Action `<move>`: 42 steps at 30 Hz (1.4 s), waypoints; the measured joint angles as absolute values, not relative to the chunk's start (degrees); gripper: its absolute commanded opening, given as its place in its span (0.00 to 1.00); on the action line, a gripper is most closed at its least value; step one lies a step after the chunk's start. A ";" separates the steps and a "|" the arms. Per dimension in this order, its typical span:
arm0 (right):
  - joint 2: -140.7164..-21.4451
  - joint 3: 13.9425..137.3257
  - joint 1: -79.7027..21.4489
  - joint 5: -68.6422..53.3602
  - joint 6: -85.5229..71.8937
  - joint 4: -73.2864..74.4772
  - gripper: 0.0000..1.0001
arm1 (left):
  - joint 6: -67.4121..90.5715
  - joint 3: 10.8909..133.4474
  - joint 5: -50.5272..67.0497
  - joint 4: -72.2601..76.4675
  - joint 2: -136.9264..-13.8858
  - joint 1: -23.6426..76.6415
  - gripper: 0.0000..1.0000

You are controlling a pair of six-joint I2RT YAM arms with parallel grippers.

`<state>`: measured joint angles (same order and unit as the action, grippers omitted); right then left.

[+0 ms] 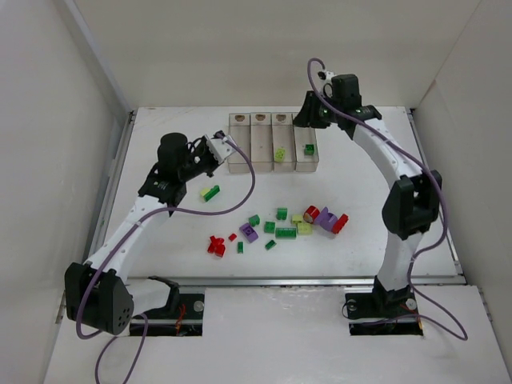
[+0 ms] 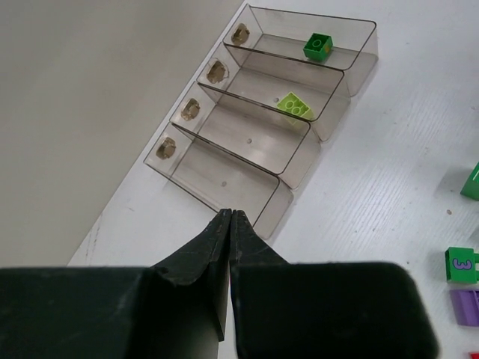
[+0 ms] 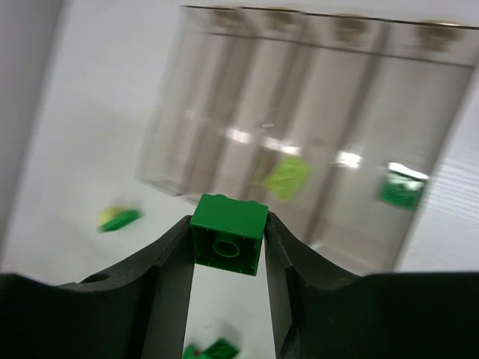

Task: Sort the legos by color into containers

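Observation:
The containers [image 1: 262, 148] are four joined clear bins at the back middle of the table. A yellow-green lego [image 1: 280, 154] lies in the third bin from the left and a green lego [image 1: 309, 149] in the fourth. My right gripper [image 1: 307, 117] hovers over the far end of the right bin, shut on a green lego [image 3: 228, 233]. My left gripper [image 1: 224, 145] is shut and empty, its tips [image 2: 230, 214] just off the near corner of the leftmost bin [image 2: 224, 176]. Several loose legos [image 1: 276, 228] in red, purple, green and yellow-green lie mid-table.
A yellow-green and green pair [image 1: 210, 192] lies apart, left of the main scatter. Red bricks [image 1: 216, 245] lie at the scatter's left end, and red and purple ones [image 1: 328, 218] at its right. White walls close in the table's left, back and right.

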<state>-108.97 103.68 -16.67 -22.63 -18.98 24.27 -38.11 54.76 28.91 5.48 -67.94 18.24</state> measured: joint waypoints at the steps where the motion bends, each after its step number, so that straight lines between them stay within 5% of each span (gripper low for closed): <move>1: -111.15 105.54 -16.25 -19.46 -17.56 25.91 0.00 | -37.98 54.76 28.91 5.50 -67.92 18.26 0.00; 4: -116.88 107.55 -15.81 -13.02 -14.68 29.06 0.11 | -37.60 54.74 28.99 5.48 -67.75 18.26 0.00; 13: -123.90 107.98 -15.84 -6.76 -10.26 34.76 0.82 | -38.57 54.54 34.15 5.17 -65.89 18.24 0.00; 22: -120.46 107.68 -15.81 -12.78 -7.38 34.24 0.91 | -45.78 50.50 45.39 6.48 -59.59 18.26 0.00; 32: -100.88 99.37 -15.84 -37.26 -6.83 23.97 0.93 | -51.07 50.68 55.11 4.78 -59.61 18.26 0.00; 36: -99.61 99.35 -15.84 -40.99 -6.83 21.89 0.93 | -51.18 51.05 53.76 4.58 -61.04 18.26 0.77; 37: -99.90 99.20 -15.84 -41.17 -6.83 21.93 0.93 | -50.46 51.05 52.60 4.56 -61.49 18.26 0.90; 38: -100.25 98.96 -15.84 -41.60 -6.83 21.91 0.93 | -48.93 51.05 50.96 4.54 -62.17 18.26 1.00; 42: -101.62 97.25 -15.84 -42.28 -6.83 22.20 0.93 | -45.04 51.07 41.91 4.32 -66.13 18.26 1.00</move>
